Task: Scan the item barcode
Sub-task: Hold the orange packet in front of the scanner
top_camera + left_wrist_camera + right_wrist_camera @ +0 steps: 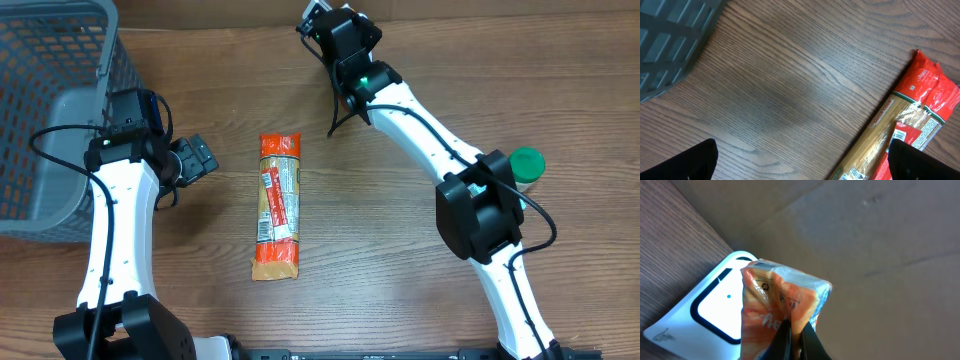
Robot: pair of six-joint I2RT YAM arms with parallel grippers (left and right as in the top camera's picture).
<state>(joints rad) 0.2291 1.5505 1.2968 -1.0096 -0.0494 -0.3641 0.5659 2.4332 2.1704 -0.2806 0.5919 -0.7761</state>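
- A brown wood-grain table point(400, 250) filled the overhead view; behind its far edge, the right wrist camera showed a plain tan, cardboard-like surface.
- The right gripper point(801, 339) was reached out to the table's far edge, its jaws pinched tight on the lower edge of an orange pouch point(775, 305), the item being scanned.
- The pouch hung in front of a white scanner point(715, 307) whose window glowed. It was probably held by one edge to leave its printed faces bare to the window. No barcode could be made out on the side seen, so whether the right face was turned to the scanner was unclear.
- The left gripper point(197, 158) hovered low over bare wood with its jaws spread wide, gripping nothing, just left of a long pasta packet point(278, 205).
- That packet lay flat near the table's middle, well apart from the scanner. Lying within reach of both arms, it looked like an item set out for picking up.
- A grey mesh basket point(60, 60) stood at the left side, behind the left arm; no item could be made out in the part in view.
- A green-lidded container point(526, 162) stood at the right, partly hidden by the right arm, lid on and contents impossible to tell.
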